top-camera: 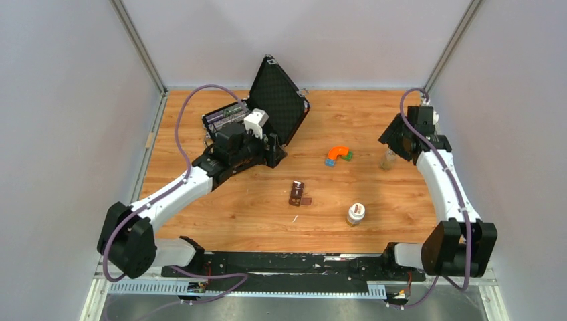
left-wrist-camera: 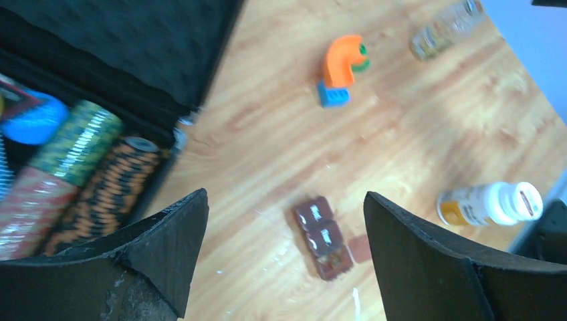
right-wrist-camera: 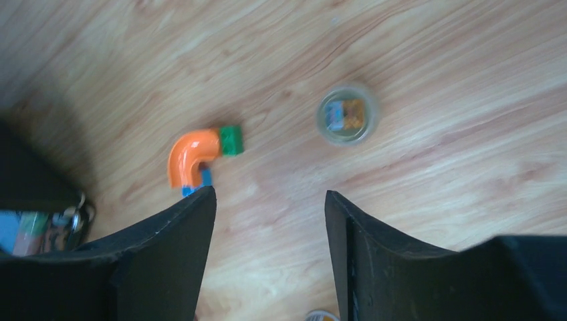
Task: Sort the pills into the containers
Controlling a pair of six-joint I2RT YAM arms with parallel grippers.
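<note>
The containers (top-camera: 296,192), a small dark brown strip of three compartments, lie mid-table. In the left wrist view the containers (left-wrist-camera: 323,237) have two lids down and the end lid swung open to the side. A white-capped pill bottle (top-camera: 356,214) (left-wrist-camera: 491,204) lies near the front. A small clear jar (top-camera: 388,158) (right-wrist-camera: 347,115) with orange and blue contents stands at the right. My left gripper (top-camera: 273,150) (left-wrist-camera: 284,200) hovers open by the black case, holding nothing. My right gripper (top-camera: 394,140) (right-wrist-camera: 271,200) is open above the wood beside the jar, also holding nothing. Loose pills are not discernible.
A large black hard case (top-camera: 277,100) stands open at the back left, with rolls of chips (left-wrist-camera: 80,174) inside. An orange, blue and green toy piece (top-camera: 339,154) (right-wrist-camera: 197,155) lies between the case and the jar. Grey walls enclose the table on three sides.
</note>
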